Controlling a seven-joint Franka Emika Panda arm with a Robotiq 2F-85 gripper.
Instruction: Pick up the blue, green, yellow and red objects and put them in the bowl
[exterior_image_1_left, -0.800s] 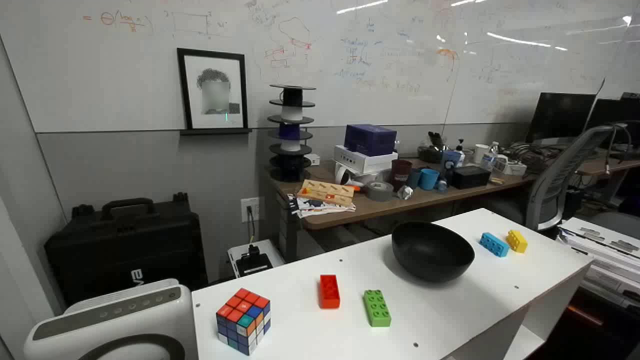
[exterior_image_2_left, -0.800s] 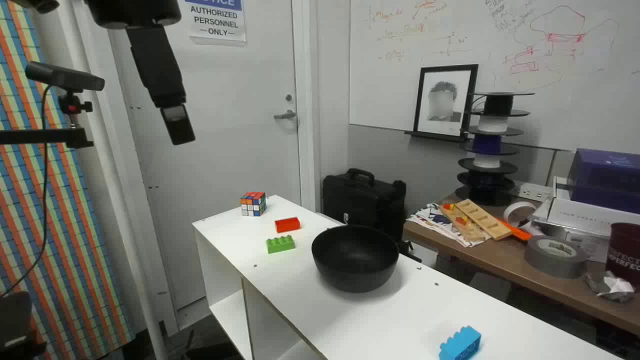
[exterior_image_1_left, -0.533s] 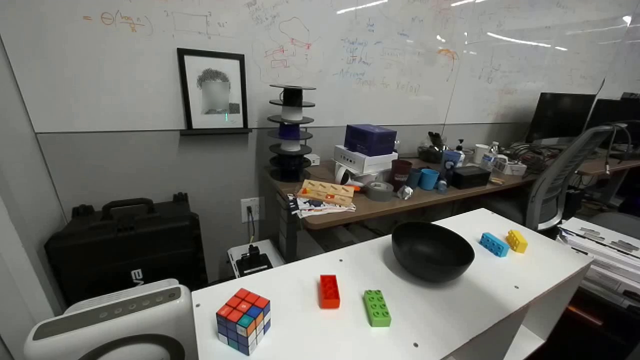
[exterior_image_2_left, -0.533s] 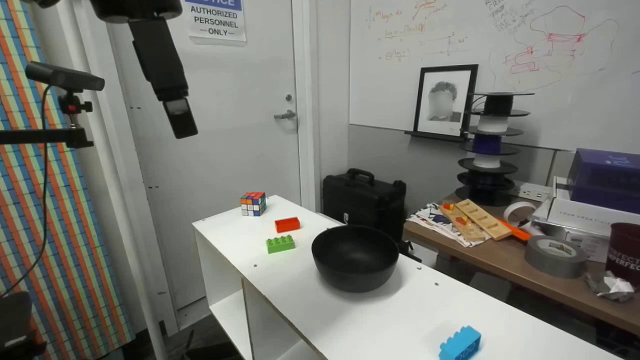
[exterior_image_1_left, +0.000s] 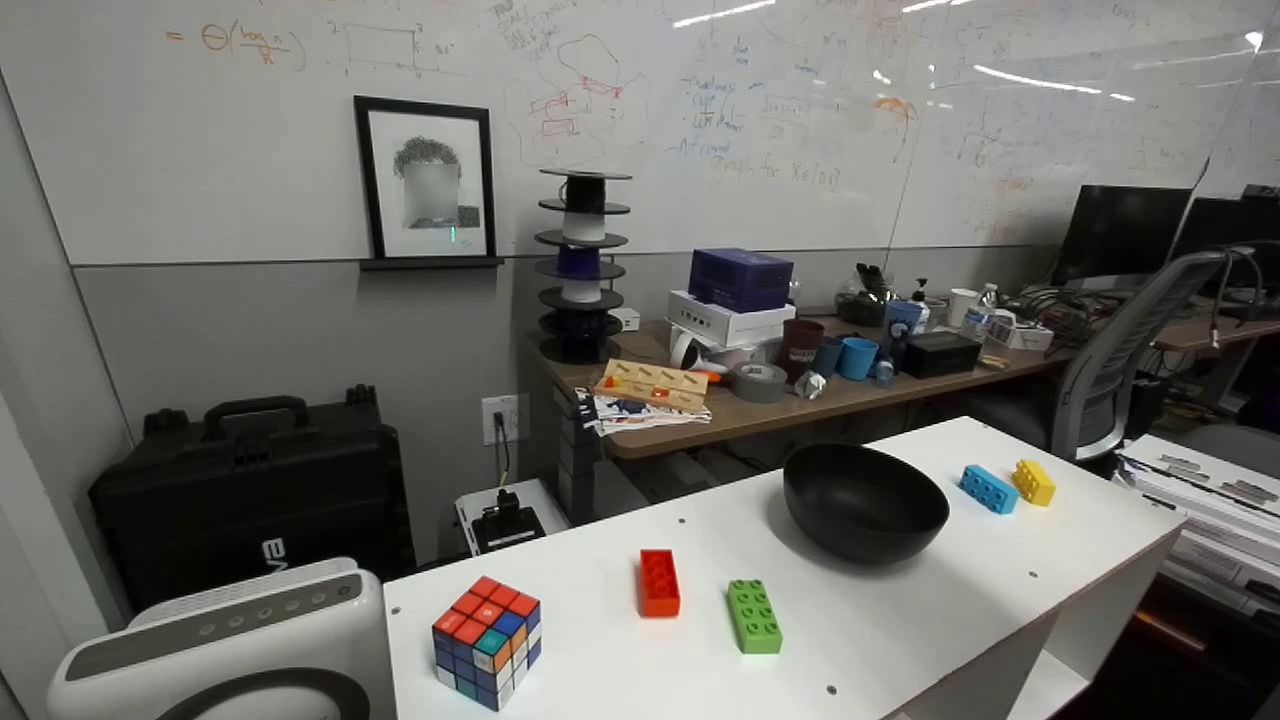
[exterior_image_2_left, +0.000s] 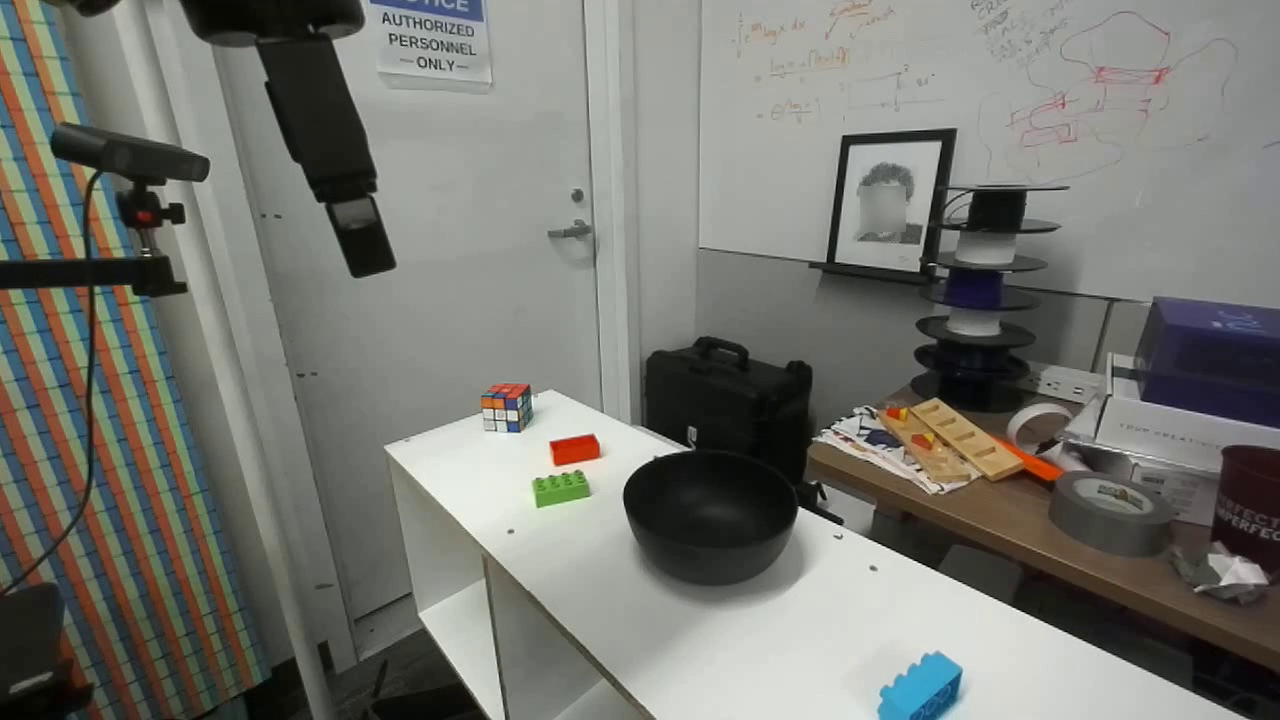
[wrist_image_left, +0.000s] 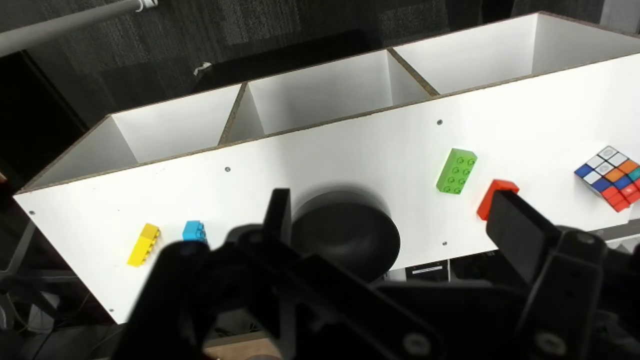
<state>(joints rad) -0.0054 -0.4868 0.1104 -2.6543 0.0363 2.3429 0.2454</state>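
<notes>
Plainly, the gripper (wrist_image_left: 392, 220) stands wide: the wrist view shows both its fingers (wrist_image_left: 520, 235) spread, with the black bowl (wrist_image_left: 367, 230) in sight between them. In an exterior view a single finger (exterior_image_2_left: 362, 238) shows, hanging higher than the bowl and well apart from it. The bowl sits upright on a white shelf unit (exterior_image_1_left: 620, 670), and the four blocks lie on that same top, outside the bowl. On one side of the bowl the green block (exterior_image_1_left: 755, 617) and the red block (exterior_image_1_left: 659, 583) rest near each other, and a puzzle cube (exterior_image_1_left: 487, 642) stands farther out; these three appear in both exterior views and from the wrist, where a finger covers part of the red block. On the opposite side lies the blue block (exterior_image_1_left: 988, 489), with the yellow block (exterior_image_1_left: 1034, 482) beyond it from the bowl. The yellow one is seen in an exterior view and from the wrist, with a gap between it and the blue one. In an exterior view the blue block (exterior_image_2_left: 921, 688) is partly cut off. Both exterior views take in a brown desk (exterior_image_1_left: 740, 418) past the bowl; a pale door (exterior_image_2_left: 480, 280) shows in an exterior view alone.
</notes>
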